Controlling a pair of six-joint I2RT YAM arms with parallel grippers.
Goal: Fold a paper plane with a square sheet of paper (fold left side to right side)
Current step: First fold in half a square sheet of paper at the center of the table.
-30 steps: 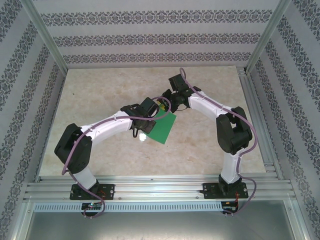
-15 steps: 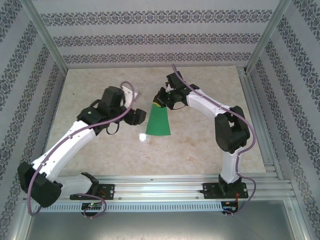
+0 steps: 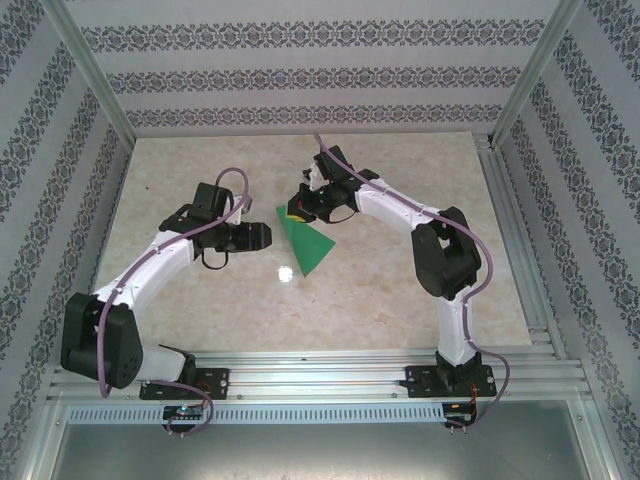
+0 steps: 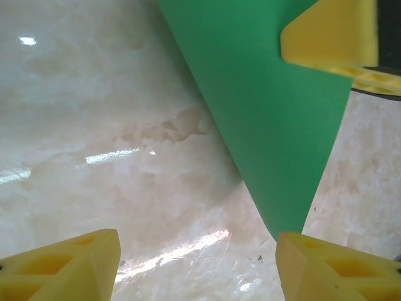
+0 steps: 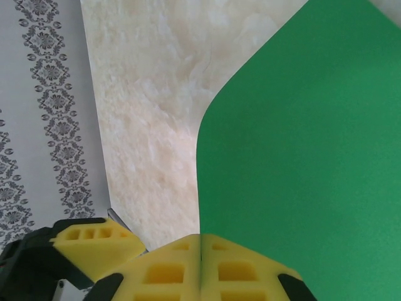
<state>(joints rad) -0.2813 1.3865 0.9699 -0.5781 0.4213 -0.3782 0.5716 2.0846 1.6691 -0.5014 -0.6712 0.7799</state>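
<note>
Square sheet of paper (image 3: 308,243) at middle of desk (image 3: 400,290), tapering toward near side. Right jaws clenched on its far edge; left jaws released, just beside its left edge. Risk: single pinch lets thin sheet swing or curl, so left-to-right fold lands skewed, crease crooked.

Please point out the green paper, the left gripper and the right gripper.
green paper (image 3: 305,242), top view, middle of the sheet.
left gripper (image 4: 197,266), left wrist view, between its open fingertips.
right gripper (image 5: 200,241), right wrist view, where its shut fingertips meet.
</note>
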